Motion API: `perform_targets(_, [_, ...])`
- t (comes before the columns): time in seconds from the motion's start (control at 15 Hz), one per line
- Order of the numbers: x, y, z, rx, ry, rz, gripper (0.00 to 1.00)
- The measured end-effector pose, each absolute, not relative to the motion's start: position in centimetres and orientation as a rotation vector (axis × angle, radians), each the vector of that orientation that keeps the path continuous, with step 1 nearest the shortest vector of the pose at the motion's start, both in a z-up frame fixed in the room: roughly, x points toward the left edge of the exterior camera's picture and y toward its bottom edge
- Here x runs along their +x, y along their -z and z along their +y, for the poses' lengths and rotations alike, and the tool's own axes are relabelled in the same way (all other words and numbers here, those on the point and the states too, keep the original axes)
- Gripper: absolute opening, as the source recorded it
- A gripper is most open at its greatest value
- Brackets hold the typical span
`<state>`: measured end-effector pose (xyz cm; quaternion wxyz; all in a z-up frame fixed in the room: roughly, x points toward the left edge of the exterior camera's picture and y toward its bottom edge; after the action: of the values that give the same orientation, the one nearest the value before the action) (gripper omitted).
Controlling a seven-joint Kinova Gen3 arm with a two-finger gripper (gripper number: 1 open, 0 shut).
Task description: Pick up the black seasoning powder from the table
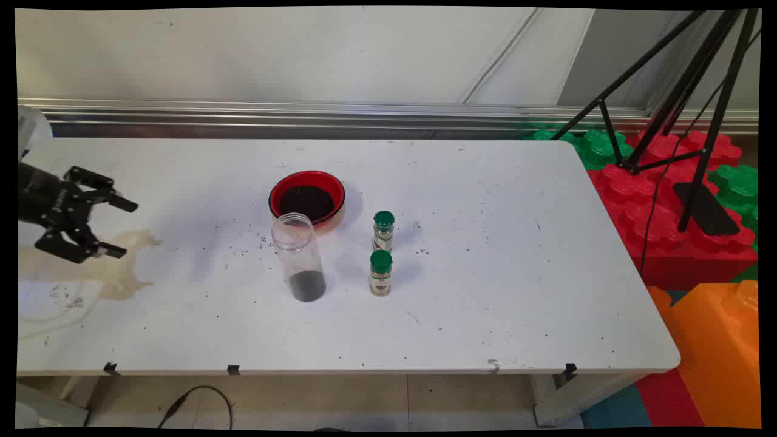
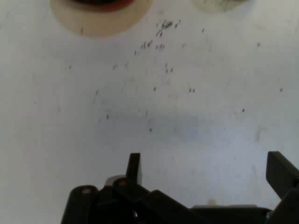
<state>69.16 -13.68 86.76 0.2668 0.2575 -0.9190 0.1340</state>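
Gripper (image 1: 115, 227) at table's (image 1: 516, 303) far-left, fingers apart, empty — clear jar (image 1: 298, 258), red bowl (image 1: 307, 197), two spice bottles (image 1: 380, 273) apparently untouched, close together.

A red bowl (image 1: 307, 195) of dark grounds sits mid-tabletop (image 1: 516, 291). Just before it stands a clear jar (image 1: 298, 256) with dark powder at the bottom. To the right stand two green-capped spice bottles (image 1: 383, 230) (image 1: 380, 272). A tan shadow (image 1: 124, 267) marks the left side.
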Motion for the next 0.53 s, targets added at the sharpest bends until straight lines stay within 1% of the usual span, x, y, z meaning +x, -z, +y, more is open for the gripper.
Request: perform_targets(0.53, [65.0, -86.1, -16.5, 0.479, -0.340, -2.443, 1.00])
